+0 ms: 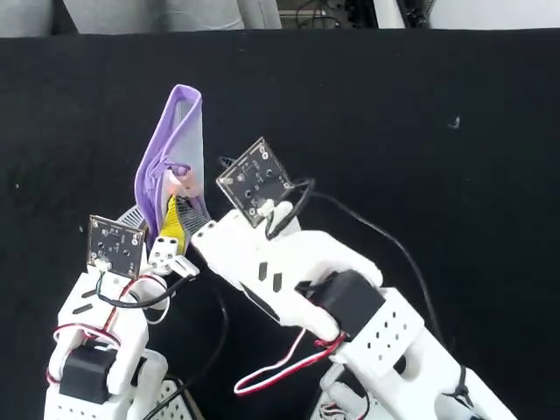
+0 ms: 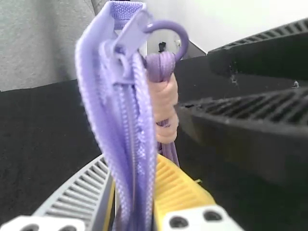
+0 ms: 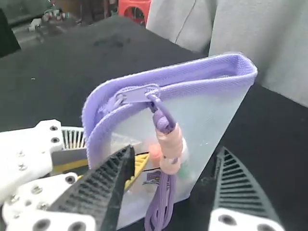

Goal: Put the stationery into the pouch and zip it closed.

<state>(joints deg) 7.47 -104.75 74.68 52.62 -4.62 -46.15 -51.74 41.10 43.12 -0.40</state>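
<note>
Left gripper: clamping the pouch by its side edge, keeping it upright, probably so the zip slider is reachable.
Right gripper: jaws spread wide, straddling the pull cord.
Stationery: sitting inside the pouch, between the right gripper's jaws.
Unclear: how far the zip is running closed.

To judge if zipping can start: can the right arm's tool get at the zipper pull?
Probably yes. The right tool is open, with the hanging zipper pull between its fingers and nothing in the way; the left tool holds the pouch upright.
</note>
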